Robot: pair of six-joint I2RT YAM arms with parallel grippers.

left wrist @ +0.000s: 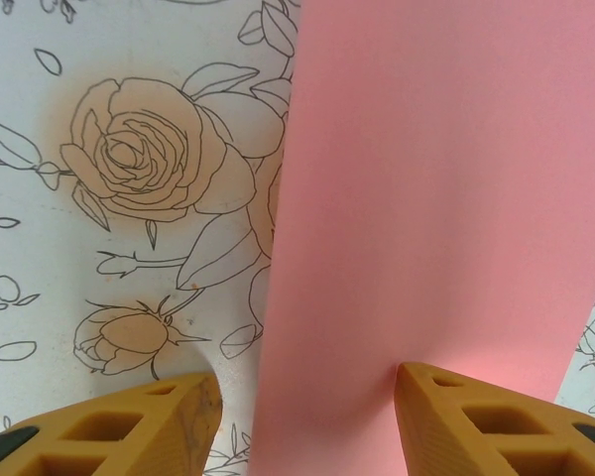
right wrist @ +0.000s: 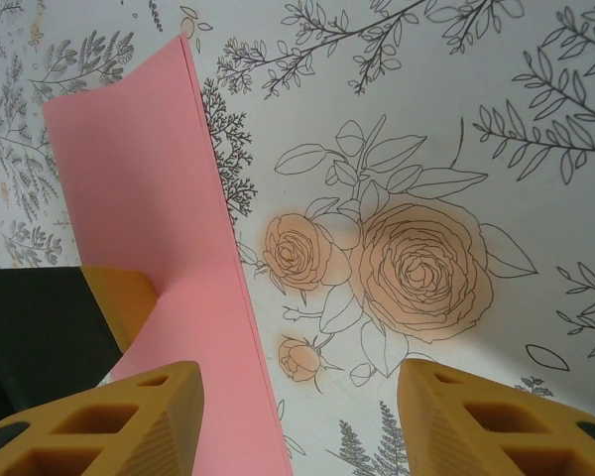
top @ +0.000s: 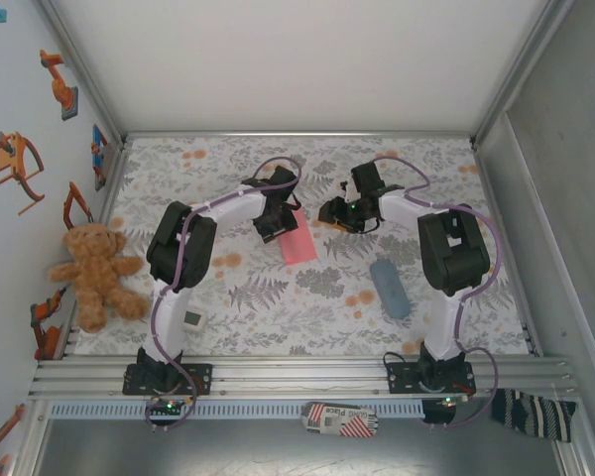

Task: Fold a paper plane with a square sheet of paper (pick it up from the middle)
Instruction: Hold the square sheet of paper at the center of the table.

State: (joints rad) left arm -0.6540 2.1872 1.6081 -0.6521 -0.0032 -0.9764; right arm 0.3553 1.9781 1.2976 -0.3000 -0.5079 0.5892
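Note:
The square sheet of paper (top: 298, 242) is salmon pink and lies folded into a narrow oblong on the flowered table cover, mid-table. My left gripper (top: 275, 224) hangs over its far left end, open. In the left wrist view the paper (left wrist: 436, 198) runs up between the yellow fingers, and the right fingertip (left wrist: 446, 407) touches it while the left one stands off on the cover. My right gripper (top: 335, 213) is open just right of the sheet. In the right wrist view the paper's doubled long edge (right wrist: 228, 248) passes between its fingers (right wrist: 149, 412).
A grey-blue pouch (top: 389, 288) lies to the right of the sheet, near the right arm. A teddy bear (top: 94, 273) sits at the left table edge. A striped cloth (top: 535, 412) and a small printed box (top: 339, 419) lie in front of the rail.

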